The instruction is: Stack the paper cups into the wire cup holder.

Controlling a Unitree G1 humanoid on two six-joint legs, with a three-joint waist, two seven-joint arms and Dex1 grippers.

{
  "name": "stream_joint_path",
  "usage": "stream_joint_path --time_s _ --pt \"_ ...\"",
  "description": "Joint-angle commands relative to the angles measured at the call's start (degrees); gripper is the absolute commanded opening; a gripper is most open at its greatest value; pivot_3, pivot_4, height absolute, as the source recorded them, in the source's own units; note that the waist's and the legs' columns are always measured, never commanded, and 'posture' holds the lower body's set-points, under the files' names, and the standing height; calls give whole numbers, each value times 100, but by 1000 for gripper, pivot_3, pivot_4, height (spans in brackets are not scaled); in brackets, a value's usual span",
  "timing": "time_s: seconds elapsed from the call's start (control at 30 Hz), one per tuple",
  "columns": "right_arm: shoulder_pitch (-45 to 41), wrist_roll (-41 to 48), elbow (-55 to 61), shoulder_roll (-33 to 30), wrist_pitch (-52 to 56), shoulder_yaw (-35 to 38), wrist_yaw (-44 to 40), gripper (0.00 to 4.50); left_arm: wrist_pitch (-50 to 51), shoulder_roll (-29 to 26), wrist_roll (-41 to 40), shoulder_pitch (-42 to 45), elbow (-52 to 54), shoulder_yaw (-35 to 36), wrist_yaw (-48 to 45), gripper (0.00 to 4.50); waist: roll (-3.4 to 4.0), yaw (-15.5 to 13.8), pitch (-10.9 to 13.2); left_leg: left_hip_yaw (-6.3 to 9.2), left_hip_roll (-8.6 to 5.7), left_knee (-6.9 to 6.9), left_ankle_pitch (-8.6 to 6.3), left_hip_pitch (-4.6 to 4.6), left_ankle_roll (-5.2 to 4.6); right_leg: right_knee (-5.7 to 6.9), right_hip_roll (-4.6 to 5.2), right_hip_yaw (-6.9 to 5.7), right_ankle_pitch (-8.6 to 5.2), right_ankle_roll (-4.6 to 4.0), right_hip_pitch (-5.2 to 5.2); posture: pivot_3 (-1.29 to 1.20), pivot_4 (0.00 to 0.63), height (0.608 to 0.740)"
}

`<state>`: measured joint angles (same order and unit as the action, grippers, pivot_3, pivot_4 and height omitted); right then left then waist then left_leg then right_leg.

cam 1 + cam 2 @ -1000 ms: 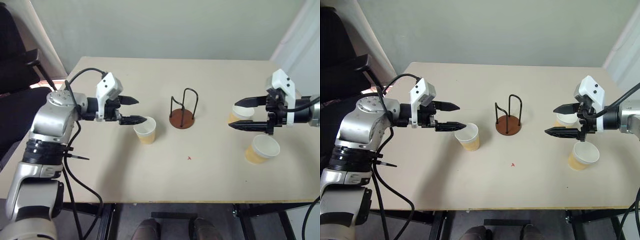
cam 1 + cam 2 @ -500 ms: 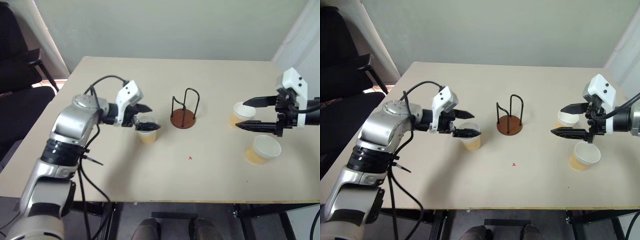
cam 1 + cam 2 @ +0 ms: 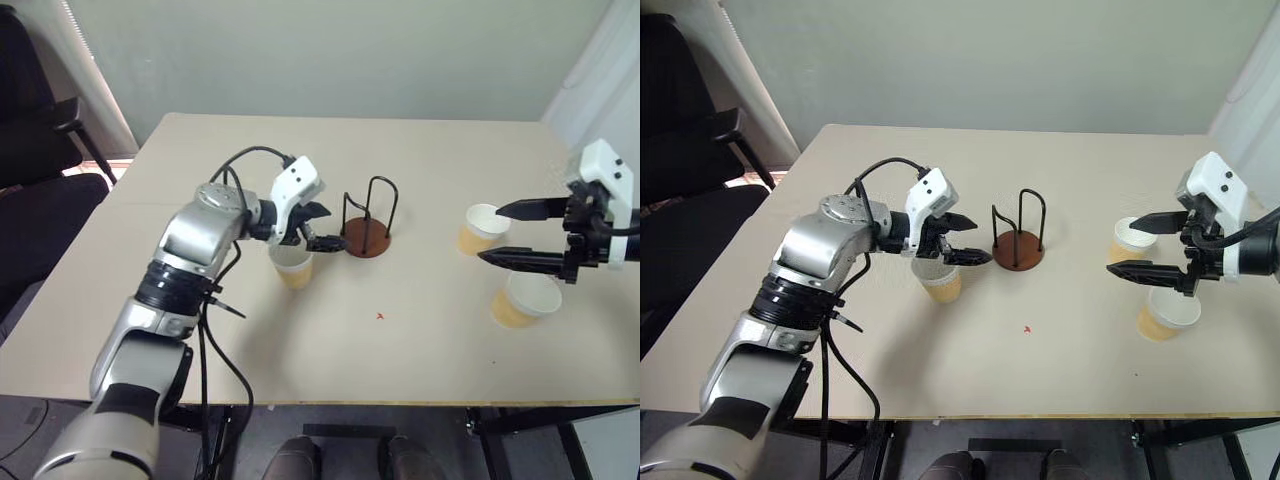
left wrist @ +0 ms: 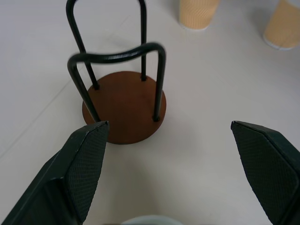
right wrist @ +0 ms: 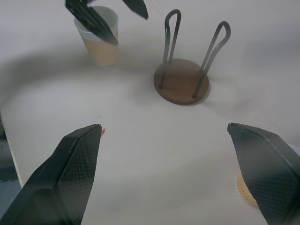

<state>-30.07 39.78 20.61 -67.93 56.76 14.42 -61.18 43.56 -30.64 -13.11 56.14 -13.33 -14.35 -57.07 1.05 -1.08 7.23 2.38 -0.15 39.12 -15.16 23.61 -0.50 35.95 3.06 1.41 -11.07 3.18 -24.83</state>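
Observation:
Three tan paper cups stand upright on the table: one (image 3: 293,266) left of the wire cup holder (image 3: 365,238), two at the right (image 3: 480,228) (image 3: 525,298). The holder, a brown disc with black wire loops, is empty. My left gripper (image 3: 336,228) hangs open just above the left cup, its fingertips past the cup and close to the holder (image 4: 124,105); that cup's rim (image 4: 145,220) shows low between the fingers. My right gripper (image 3: 1120,247) is open in the air beside the two right cups, holding nothing. The right wrist view shows the holder (image 5: 182,82) and the left cup (image 5: 99,42).
The beige table (image 3: 380,340) has a small red mark (image 3: 379,316) in front of the holder. A black chair (image 3: 40,170) stands off the table's left side. A wall runs behind the table's far edge.
My left gripper has swung right, from beside the left cup to above it, its tips now near the holder. My right gripper has drawn back slightly. The cups have not moved.

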Motion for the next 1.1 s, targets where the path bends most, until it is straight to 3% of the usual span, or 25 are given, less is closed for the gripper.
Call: stream_joint_path --time_s 0.03,0.53,1.0,1.1 --pt "7 72 111 -134 -39 250 47 4464 -258 172 241 189 -243 6 268 4500 0 -4 0 0 0 1 0 0 0 0 0 0 1 2 1 0 150 740" --pt "37 335 231 -198 -47 175 -58 4464 -842 1064 578 342 -940 -138 413 4500 0 -45 0 -8 -3 4 5 5 -7 -1 0 2 1 18 1 0 150 740" --pt "122 385 255 -179 -49 221 -3 4464 -1451 1877 734 622 -1873 373 1531 4500 -1 -61 0 -18 -7 8 15 7 -20 -1 0 10 8 35 4 0 150 740" --pt "128 395 266 -176 -55 213 0 4500 -1396 1925 659 589 -1766 446 1445 3936 -1 -67 0 -21 -8 8 15 7 -20 -1 0 11 7 37 4 0 150 740"
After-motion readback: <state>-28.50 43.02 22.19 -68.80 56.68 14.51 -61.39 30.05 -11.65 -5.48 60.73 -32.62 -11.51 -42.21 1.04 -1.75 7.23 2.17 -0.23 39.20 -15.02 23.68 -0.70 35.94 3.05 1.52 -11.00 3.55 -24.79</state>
